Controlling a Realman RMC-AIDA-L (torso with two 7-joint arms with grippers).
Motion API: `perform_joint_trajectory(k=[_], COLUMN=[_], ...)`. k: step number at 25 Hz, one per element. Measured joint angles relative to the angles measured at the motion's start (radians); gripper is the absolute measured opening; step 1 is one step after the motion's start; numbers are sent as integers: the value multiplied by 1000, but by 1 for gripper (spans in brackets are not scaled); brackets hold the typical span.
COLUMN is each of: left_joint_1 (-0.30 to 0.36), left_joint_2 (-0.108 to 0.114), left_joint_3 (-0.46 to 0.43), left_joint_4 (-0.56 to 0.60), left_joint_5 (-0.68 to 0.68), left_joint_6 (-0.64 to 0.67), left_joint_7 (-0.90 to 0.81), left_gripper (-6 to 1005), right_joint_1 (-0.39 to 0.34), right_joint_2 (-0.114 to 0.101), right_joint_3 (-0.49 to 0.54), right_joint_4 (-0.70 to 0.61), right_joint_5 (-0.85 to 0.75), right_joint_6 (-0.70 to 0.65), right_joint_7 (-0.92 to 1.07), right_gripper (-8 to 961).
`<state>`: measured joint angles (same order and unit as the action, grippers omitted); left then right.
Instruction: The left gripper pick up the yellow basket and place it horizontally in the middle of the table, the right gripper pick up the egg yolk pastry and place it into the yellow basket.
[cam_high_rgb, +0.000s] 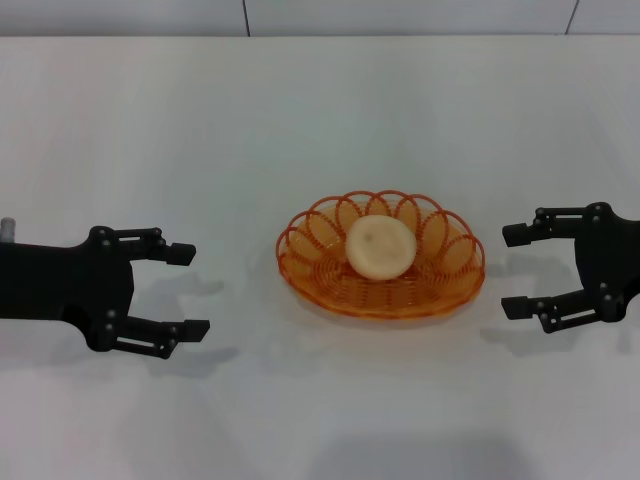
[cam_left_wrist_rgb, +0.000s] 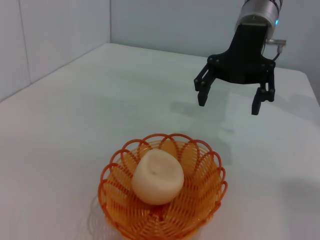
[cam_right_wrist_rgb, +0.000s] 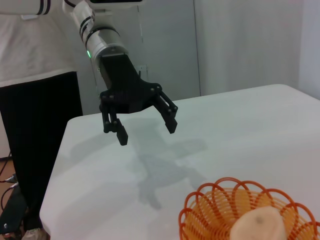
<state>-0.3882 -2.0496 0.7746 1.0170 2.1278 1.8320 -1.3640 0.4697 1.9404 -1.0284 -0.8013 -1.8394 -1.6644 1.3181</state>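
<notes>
In the middle of the table (cam_high_rgb: 150, 130) sits the yellow basket (cam_high_rgb: 381, 291), lying flat, the egg yolk pastry (cam_high_rgb: 380, 246) inside it — left gripper (cam_high_rgb: 190, 290) and right gripper (cam_high_rgb: 512, 271) hover either side, clear of it, fingers spread, holding nothing.

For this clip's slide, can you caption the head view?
Egg yolk pastry rests in the yellow basket mid-table; left gripper and right gripper flank it, open.

You're looking at a lab-style test room: 1 bare white table (cam_high_rgb: 150, 130), plain pale walls (cam_left_wrist_rgb: 60, 35), a white curtain (cam_right_wrist_rgb: 250, 45), and loose cables (cam_right_wrist_rgb: 7, 185) on the floor.
</notes>
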Motion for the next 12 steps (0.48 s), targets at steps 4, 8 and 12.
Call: perform_joint_trajectory(k=[4, 8, 12], left_joint_1=[-3, -3, -3], left_joint_2=[0, 0, -3], left_joint_3=[0, 0, 0], left_joint_4=[0, 0, 0], left_joint_5=[3, 5, 5], left_joint_6=[-9, -10, -17], left_joint_7=[-10, -13, -13], left_gripper=[875, 875, 875], right_joint_1=[-1, -1, -2], right_joint_2=[2, 4, 7], right_joint_3=[1, 1, 1], right_joint_4=[1, 1, 1], right_joint_5=[0, 0, 0], right_joint_6=[7, 9, 14], right_joint_7=[-1, -3, -3], right_gripper=[847, 847, 847])
